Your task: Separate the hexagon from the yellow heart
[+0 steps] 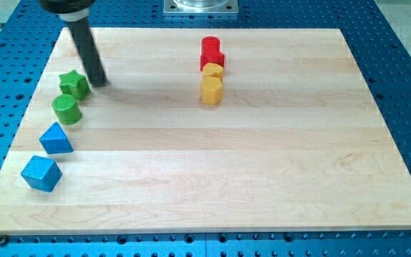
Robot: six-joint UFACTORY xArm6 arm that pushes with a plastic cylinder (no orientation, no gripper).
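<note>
A yellow hexagon (pixel 211 91) sits on the wooden board at upper centre. A yellow heart (pixel 213 71) touches it just above. A red block (pixel 213 59) and a red cylinder (pixel 210 45) continue the column above the heart. My tip (pixel 99 82) is at the view's upper left, far left of the hexagon and heart. It stands just to the right of a green star (pixel 73 84), close to it.
A green cylinder (pixel 67 109) lies below the star. A blue triangle (pixel 55 138) and a blue cube (pixel 41 173) follow down the board's left edge (pixel 20 143). A blue perforated table (pixel 405 86) surrounds the board.
</note>
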